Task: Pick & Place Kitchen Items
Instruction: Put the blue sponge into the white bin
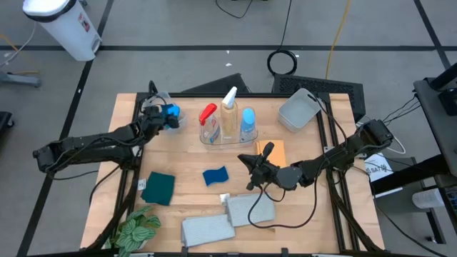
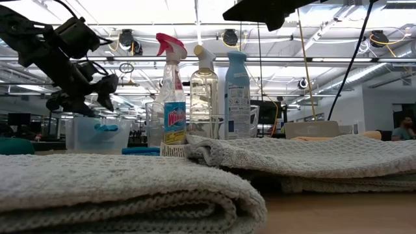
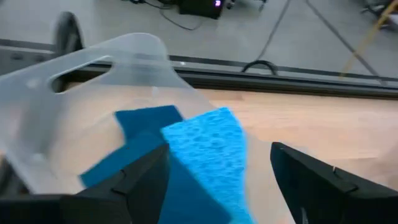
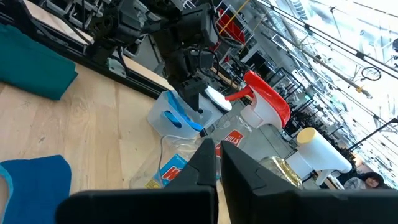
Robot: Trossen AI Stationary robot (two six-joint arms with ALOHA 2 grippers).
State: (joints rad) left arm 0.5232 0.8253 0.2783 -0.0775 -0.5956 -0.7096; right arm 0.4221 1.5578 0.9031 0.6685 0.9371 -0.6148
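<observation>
- We have the left gripper (image 3: 217, 177) over the clear tub (image 1: 158, 102) at the table's far-left corner, its fingers spread apart with nothing between them; a bright blue sponge (image 3: 208, 146) lies in the tub against a darker blue cloth (image 3: 149, 118), so this item looks delivered.
- The sponge leans on the cloth rather than lying flat; if we lift out carelessly a finger could catch its edge and drag it back over the low wall.
- The tub is light plastic; a knock from the wrist on the way up could slide it toward the table edge, which is near.
- Our right gripper (image 4: 217, 165) hovers near the table's middle with its fingers pressed together and empty, beside the orange sponge (image 1: 273, 150) and close to the 3 bottles, red-trigger bottle (image 1: 208, 123), white-trigger bottle (image 1: 228, 111) and blue-capped bottle (image 1: 248, 123); a swing toward them could topple them in their clear tray (image 1: 230, 139).
- Still out on the wood are the teal cloth (image 1: 158, 188), another blue sponge (image 1: 214, 175) and 2 grey towels (image 1: 227, 220); the towels overlap, so gripping one may pull the other along.
</observation>
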